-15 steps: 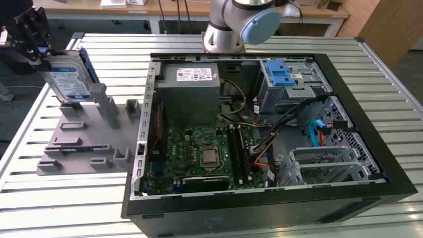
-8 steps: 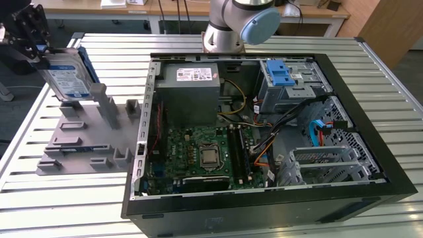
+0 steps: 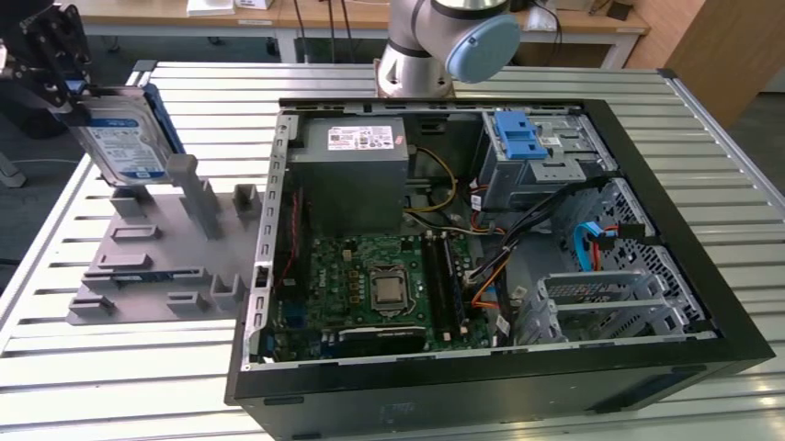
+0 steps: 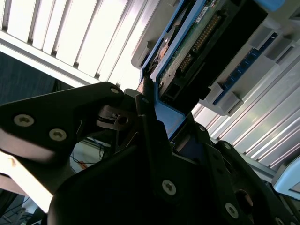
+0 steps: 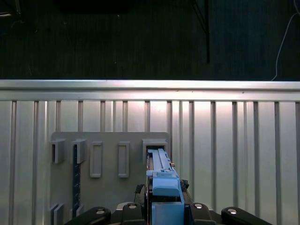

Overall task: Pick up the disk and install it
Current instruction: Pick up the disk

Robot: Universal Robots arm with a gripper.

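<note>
The disk (image 3: 123, 138) stands upright on edge at the exterior view's far left, silver-grey with a blue-and-white label and a blue rail along its back edge. My gripper (image 3: 73, 92) is shut on its upper part. The disk's lower edge sits at the top of a slot in the grey holder fixture (image 3: 160, 248); I cannot tell whether they touch. In the first wrist view the disk (image 5: 161, 180) appears edge-on, blue rail toward the camera, between my black fingers (image 5: 133, 208), above the holder's end slot (image 5: 154, 144). The second wrist view shows the disk's connector end (image 4: 197, 42).
An open black computer case (image 3: 491, 381) lies flat on the slatted metal table (image 3: 123, 386), to the right of the holder. Inside are a grey power supply (image 3: 356, 152), a green motherboard (image 3: 381, 285), cables, and a drive bay with a blue latch (image 3: 521, 138). The arm's base (image 3: 429, 46) stands behind the case.
</note>
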